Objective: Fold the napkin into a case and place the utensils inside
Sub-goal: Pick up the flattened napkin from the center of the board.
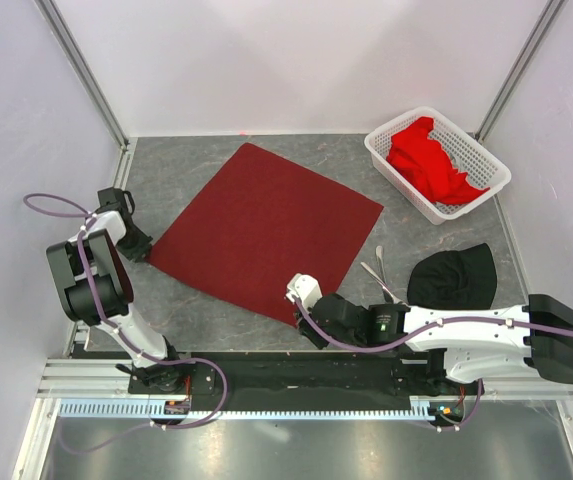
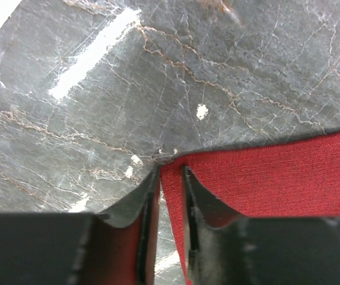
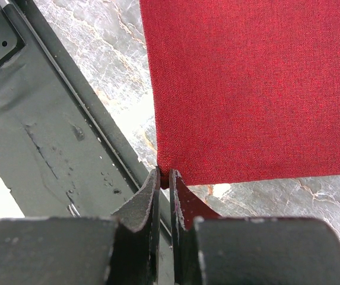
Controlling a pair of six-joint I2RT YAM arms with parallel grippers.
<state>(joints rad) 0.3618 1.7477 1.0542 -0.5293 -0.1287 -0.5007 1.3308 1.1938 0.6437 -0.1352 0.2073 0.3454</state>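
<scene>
The napkin [image 1: 266,232] lies spread out. The left gripper [image 2: 171,172] pinches the napkin's left corner. The right gripper [image 3: 164,173] pinches its near corner tight.

The napkin [image 1: 266,235] lies mid-surface [image 1: 196,165]. The utensils [image 1: 378,272] lie just right of it (toward the near edge), and the basket [image 1: 398,182] sits in the far right corner.

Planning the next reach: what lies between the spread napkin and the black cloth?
The two utensils lie between napkin and black cloth, in the top view.
</scene>
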